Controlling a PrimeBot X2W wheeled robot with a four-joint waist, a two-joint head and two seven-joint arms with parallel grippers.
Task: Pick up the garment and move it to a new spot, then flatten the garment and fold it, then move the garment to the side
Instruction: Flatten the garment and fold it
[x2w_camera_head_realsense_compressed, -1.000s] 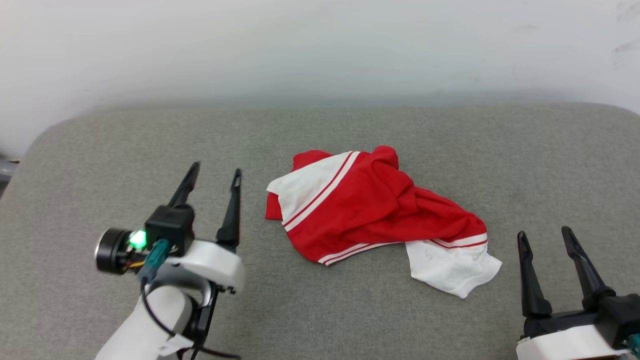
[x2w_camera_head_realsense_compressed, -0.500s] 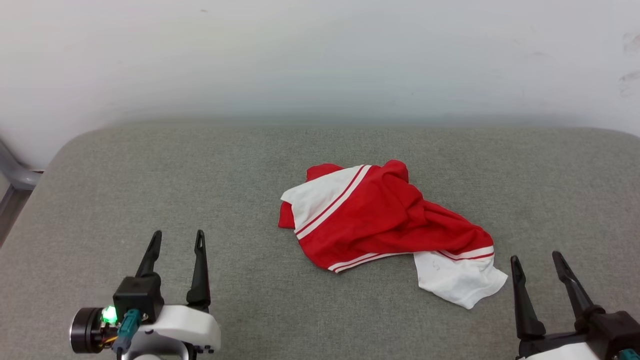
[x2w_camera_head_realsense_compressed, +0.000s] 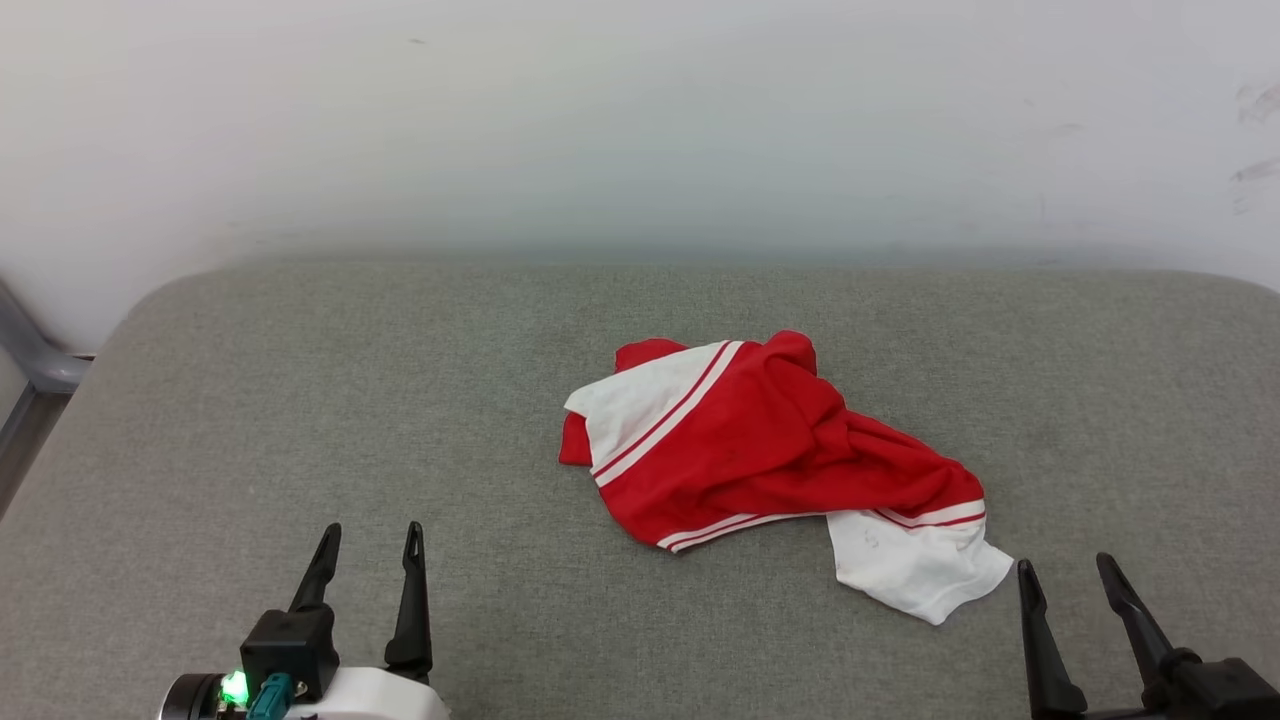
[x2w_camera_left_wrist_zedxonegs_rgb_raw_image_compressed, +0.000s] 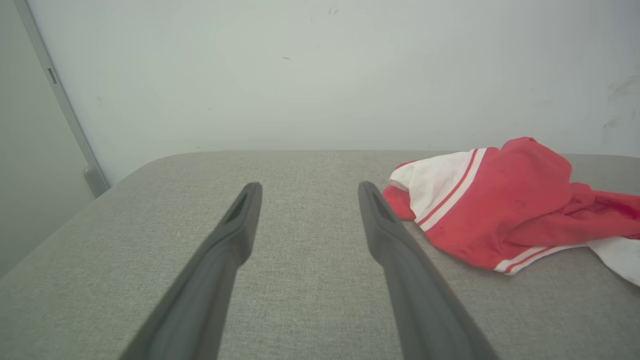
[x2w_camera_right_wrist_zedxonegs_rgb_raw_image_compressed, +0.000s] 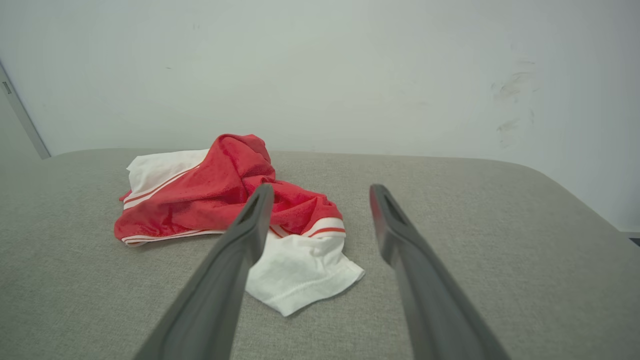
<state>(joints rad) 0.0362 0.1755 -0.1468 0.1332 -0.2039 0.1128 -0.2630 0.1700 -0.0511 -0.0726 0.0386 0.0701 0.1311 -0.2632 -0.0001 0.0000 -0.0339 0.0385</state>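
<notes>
The garment (x2w_camera_head_realsense_compressed: 770, 455) lies crumpled in a heap on the grey padded surface (x2w_camera_head_realsense_compressed: 300, 400), red with white sleeves and red-white striped trim. One white sleeve points toward the near right. My left gripper (x2w_camera_head_realsense_compressed: 370, 535) stands open at the lower left, well apart from the cloth. At the lower right my right gripper (x2w_camera_head_realsense_compressed: 1065, 570) is open too, just beside the white sleeve end. The left wrist view has the garment (x2w_camera_left_wrist_zedxonegs_rgb_raw_image_compressed: 500, 205) to the right of the left gripper (x2w_camera_left_wrist_zedxonegs_rgb_raw_image_compressed: 305, 187). In the right wrist view the garment (x2w_camera_right_wrist_zedxonegs_rgb_raw_image_compressed: 210, 195) lies ahead and left of the right gripper (x2w_camera_right_wrist_zedxonegs_rgb_raw_image_compressed: 320, 190).
A pale wall (x2w_camera_head_realsense_compressed: 640, 120) rises directly behind the padded surface. A grey metal bar (x2w_camera_head_realsense_compressed: 30, 360) stands at the far left edge. The surface has rounded corners and bare room left and right of the heap.
My left gripper has drawn back toward the near edge, away from the garment. The head camera has tilted up, so the whole scene sits lower. The garment itself has not moved.
</notes>
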